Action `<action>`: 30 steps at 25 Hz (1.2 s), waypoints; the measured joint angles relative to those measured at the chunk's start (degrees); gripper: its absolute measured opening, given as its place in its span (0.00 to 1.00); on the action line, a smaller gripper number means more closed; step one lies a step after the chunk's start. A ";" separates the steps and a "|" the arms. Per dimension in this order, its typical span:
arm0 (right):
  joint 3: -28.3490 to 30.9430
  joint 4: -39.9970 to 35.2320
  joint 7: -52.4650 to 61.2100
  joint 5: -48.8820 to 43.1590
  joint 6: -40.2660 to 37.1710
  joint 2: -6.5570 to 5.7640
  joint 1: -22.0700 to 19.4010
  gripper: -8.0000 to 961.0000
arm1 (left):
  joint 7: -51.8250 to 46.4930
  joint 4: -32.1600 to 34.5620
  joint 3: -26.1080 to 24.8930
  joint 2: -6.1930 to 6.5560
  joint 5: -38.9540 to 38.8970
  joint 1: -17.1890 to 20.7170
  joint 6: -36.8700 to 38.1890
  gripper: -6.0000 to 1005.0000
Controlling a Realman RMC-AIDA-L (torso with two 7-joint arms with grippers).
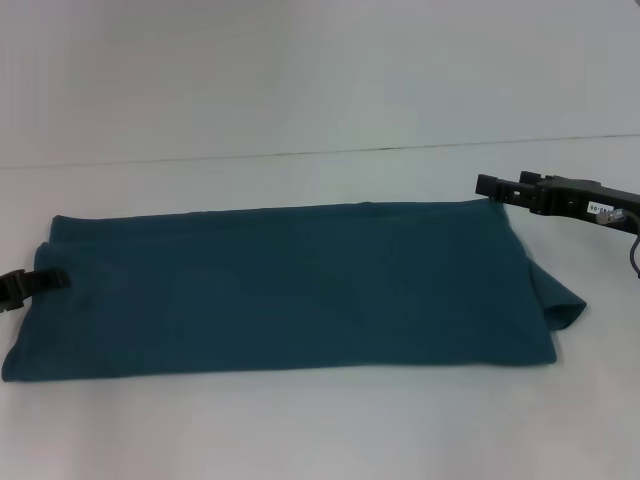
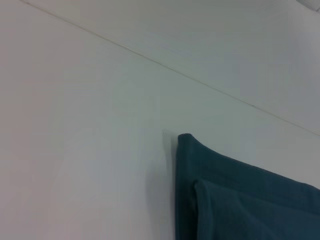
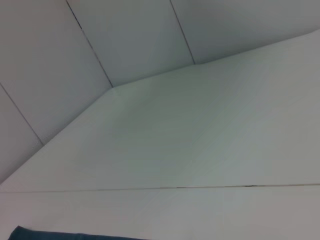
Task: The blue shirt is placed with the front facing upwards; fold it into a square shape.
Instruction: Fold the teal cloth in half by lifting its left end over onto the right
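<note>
The blue shirt [image 1: 290,290] lies on the white table as a long band folded lengthwise, plain side up, with no lettering showing. A folded flap [image 1: 560,300] pokes out at its right end. My left gripper [image 1: 40,281] sits at the shirt's left edge, touching the cloth about halfway along it. My right gripper [image 1: 492,186] hovers at the shirt's far right corner. In the left wrist view, a layered corner of the shirt [image 2: 240,200] shows on the table. Only a thin sliver of the shirt [image 3: 40,235] shows in the right wrist view.
The white table [image 1: 300,430] spreads all around the shirt. A thin seam [image 1: 300,155] crosses it behind the shirt. White wall panels [image 3: 125,40] stand past the table's far edge in the right wrist view.
</note>
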 joint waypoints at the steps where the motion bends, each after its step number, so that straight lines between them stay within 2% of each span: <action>1: 0.00 0.02 0.00 0.00 0.02 0.00 0.01 0.95 | 0.00 0.03 0.00 0.00 0.00 0.00 -0.02 0.82; 30: -0.09 0.11 0.00 0.02 0.30 0.00 0.08 0.95 | -0.09 4.90 0.75 0.25 -0.04 -3.29 1.71 0.82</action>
